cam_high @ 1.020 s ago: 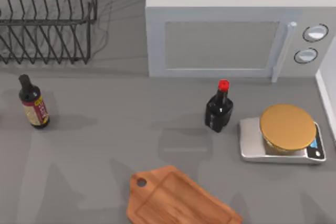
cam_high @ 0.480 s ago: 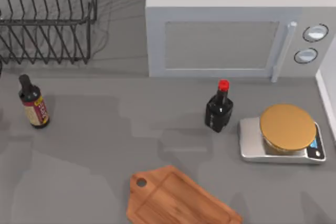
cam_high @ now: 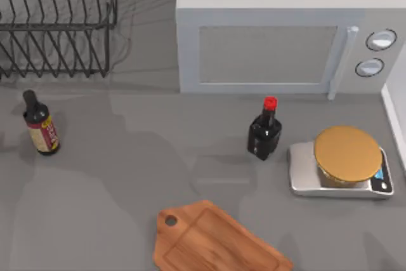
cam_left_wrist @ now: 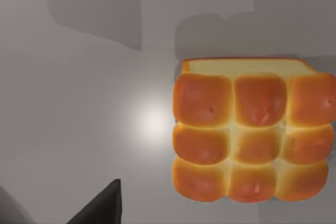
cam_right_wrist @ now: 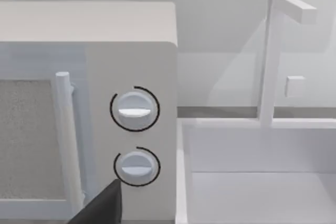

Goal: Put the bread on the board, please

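Grey countertop (cam_high: 127,176) runs in front of a white microwave (cam_high: 266,49), and the board (cam_high: 216,239) lies well in front of the microwave's door, at the counter's near edge, with nothing on it. The bread (cam_left_wrist: 252,135), a square block of nine golden-brown rolls joined together, sits flat on bare grey surface below the left gripper (cam_left_wrist: 102,208), which hangs above and to one side of it without touching; how the loaf lies from the microwave cannot be told. Whether that gripper is apart or together cannot be told either. The right gripper (cam_right_wrist: 102,205) is parked up near the microwave's dials, its state likewise not readable. A silver scale (cam_high: 304,179) in front of the microwave's right end carries a round golden disc (cam_high: 347,153). The step in hand looks like the approach, with nothing yet grasped. The next move probably calls for centring the left gripper over the loaf, descending, and closing across its soft sides gently enough not to crush it.
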`<move>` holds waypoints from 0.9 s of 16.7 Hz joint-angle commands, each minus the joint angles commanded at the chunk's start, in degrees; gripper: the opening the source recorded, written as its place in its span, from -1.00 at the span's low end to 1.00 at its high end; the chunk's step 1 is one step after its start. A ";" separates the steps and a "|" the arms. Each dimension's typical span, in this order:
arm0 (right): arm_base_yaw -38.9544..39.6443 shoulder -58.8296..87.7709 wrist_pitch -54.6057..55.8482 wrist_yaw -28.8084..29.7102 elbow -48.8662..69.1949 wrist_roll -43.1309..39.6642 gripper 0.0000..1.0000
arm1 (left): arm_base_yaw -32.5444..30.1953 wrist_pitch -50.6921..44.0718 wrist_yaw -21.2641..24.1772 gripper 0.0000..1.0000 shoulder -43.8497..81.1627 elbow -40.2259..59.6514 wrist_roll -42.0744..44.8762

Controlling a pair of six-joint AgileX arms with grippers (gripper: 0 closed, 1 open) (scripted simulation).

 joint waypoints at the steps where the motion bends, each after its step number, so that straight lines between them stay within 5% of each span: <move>1: 0.00 0.00 0.00 0.00 0.00 0.00 1.00 | 0.00 0.00 0.00 1.00 0.00 0.00 0.00; 15: 0.00 0.00 0.00 0.00 0.00 0.00 1.00 | 0.07 13.91 0.05 1.00 5.73 -8.18 0.15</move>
